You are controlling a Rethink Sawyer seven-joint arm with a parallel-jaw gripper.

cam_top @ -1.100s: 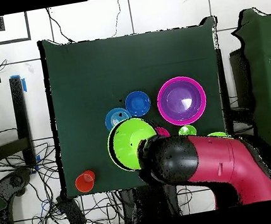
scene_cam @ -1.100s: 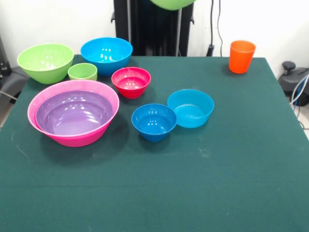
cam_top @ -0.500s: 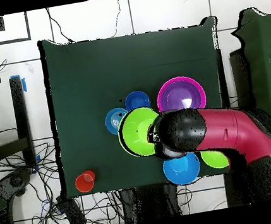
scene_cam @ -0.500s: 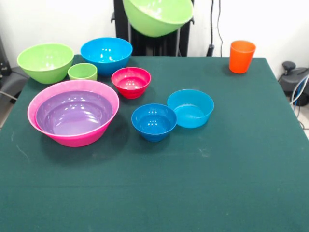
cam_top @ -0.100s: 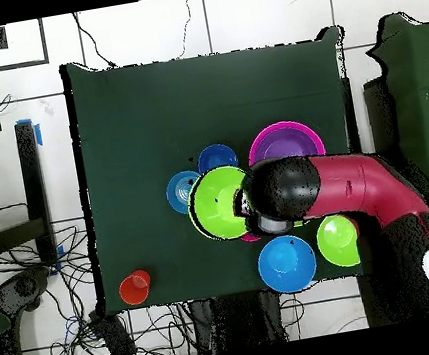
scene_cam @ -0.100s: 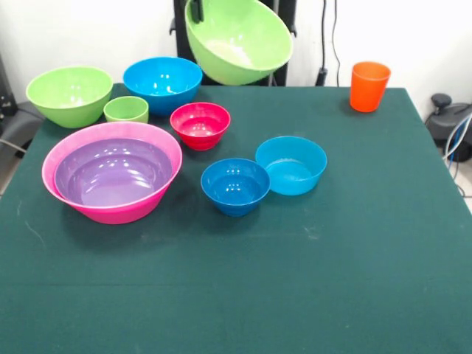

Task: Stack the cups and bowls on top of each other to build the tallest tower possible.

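Eight bowls, two cups; gripper (scene_cam @ -0.100s: 198, 10) clamped on rim of one lime-green bowl (scene_cam @ -0.100s: 237, 40), tilted in air; seven bowls resting on bench (scene_cam @ -0.100s: 354, 243).

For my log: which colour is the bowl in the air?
Lime green bowl, clearest in front view.

A: Items obscured?
B: Overhead, the arm (cam_top @ -0.100s: 347, 187) covers the red bowl (cam_top @ -0.100s: 249, 234) and part of the purple bowl (cam_top @ -0.100s: 284, 139).
A: Gripper?
B: Front view: mostly cut off.
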